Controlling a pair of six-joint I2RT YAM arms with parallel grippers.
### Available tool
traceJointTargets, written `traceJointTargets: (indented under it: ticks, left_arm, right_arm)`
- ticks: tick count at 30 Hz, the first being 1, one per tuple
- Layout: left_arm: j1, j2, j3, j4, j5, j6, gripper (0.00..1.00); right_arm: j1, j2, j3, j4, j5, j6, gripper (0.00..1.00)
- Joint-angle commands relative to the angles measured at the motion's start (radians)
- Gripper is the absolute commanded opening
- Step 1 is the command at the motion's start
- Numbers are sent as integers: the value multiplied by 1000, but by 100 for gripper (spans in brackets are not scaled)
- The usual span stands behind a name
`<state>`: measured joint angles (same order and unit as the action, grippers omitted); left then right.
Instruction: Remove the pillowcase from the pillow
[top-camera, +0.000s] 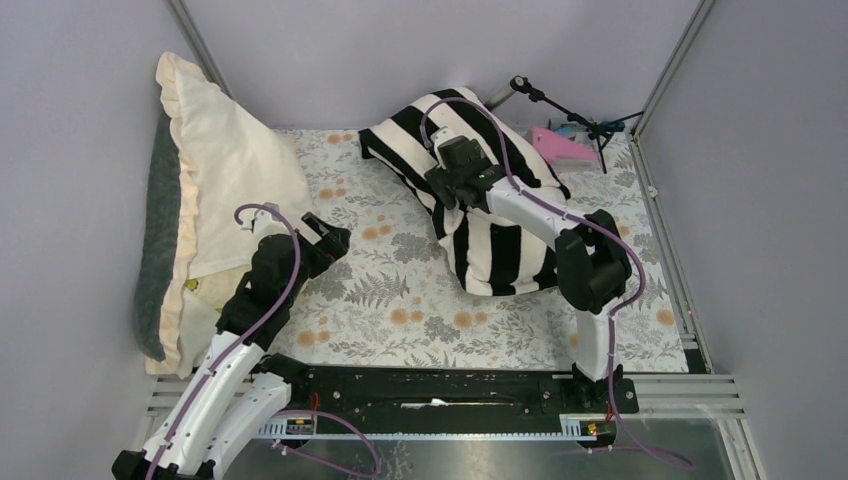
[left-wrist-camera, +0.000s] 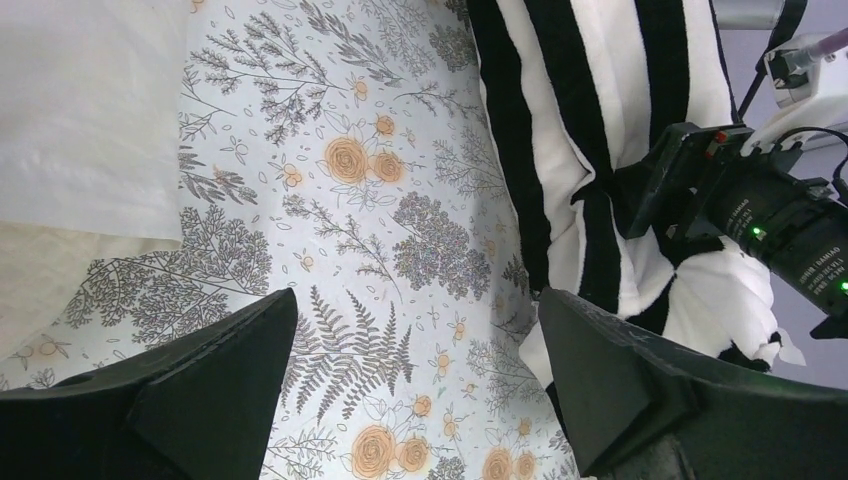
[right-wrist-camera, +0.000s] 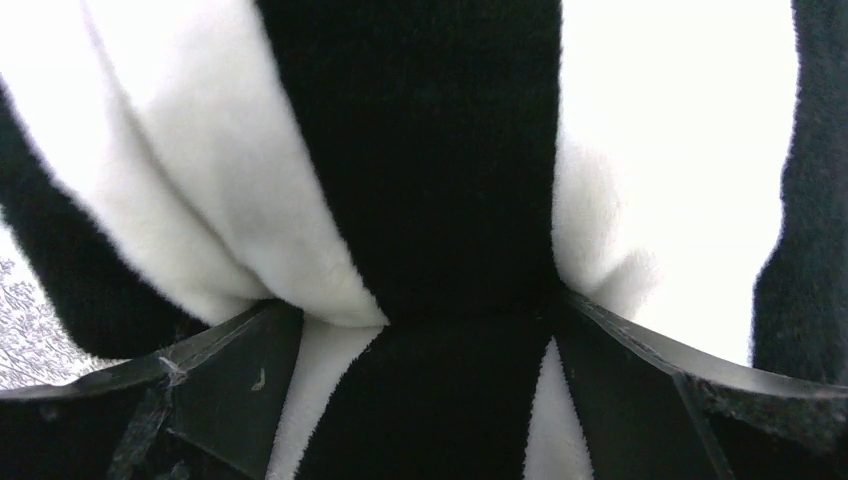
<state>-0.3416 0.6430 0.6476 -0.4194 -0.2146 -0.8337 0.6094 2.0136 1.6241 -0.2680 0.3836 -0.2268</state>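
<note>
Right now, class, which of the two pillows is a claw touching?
The black-and-white striped pillow: the right claw presses into it. The cream ruffled pillow lies untouched; the left claw hangs open beside it.

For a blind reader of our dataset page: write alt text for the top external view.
Seen from above, the right gripper is pressed into a plump black-and-white striped pillowcase lying on a floral tablecloth. The left gripper hangs open over the cloth, beside a cream ruffled pillow propped up at the left.
</note>
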Motion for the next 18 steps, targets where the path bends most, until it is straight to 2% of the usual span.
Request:
traceJointTargets:
  ticks: [1,8,11,14,18]
  left_arm:
    - [-2,-7,-32,96,44,12,99]
    - [-2,66,-115,273,204,-14,99]
    - [-6,154,-119,366,322,-10,99]
    - [-44,269,-89,435,381,1,99]
    - [-141,429,-11,495,386,30,99]
  right_arm:
    - [-12,-119,-73,-31,122,-84,100]
    - [4,-455,-225,-18,-197,77,99]
    - [6,-587,-305,1,-262,206,100]
    - [5,-702,-403,7,-266,376,100]
    - [4,-855,-552,-33,-137,547,100]
